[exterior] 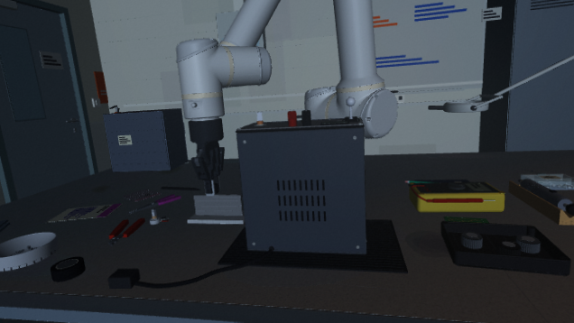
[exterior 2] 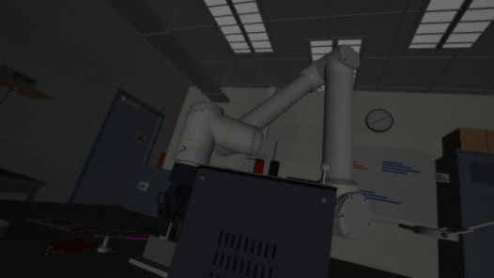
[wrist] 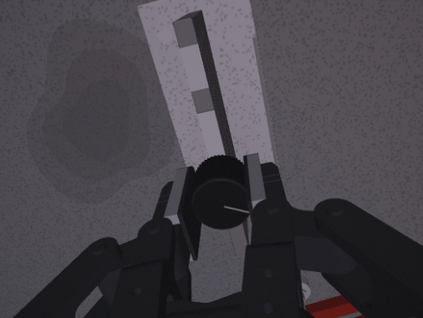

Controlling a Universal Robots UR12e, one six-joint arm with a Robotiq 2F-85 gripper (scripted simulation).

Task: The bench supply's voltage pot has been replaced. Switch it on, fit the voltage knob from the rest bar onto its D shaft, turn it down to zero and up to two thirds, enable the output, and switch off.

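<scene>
The black voltage knob (wrist: 219,190) has a ribbed rim and a pale pointer line. It is just above the grey rest bar (wrist: 207,90), which stands on a pale base plate (exterior: 215,210) just left of the bench supply (exterior: 301,185). The supply is a dark box on a black mat. On its top are a small pale shaft (exterior: 260,118), a red post (exterior: 292,117), a black post (exterior: 306,117) and a toggle lever (exterior: 349,107). My gripper (wrist: 217,196) points straight down over the rest bar and is closed around the knob.
A black tray (exterior: 505,246) with two spare knobs lies right of the supply. A yellow multimeter (exterior: 455,196) is behind it. Red-handled pliers (exterior: 126,228), a tape roll (exterior: 67,268) and a power cable (exterior: 180,279) lie on the left and front of the table.
</scene>
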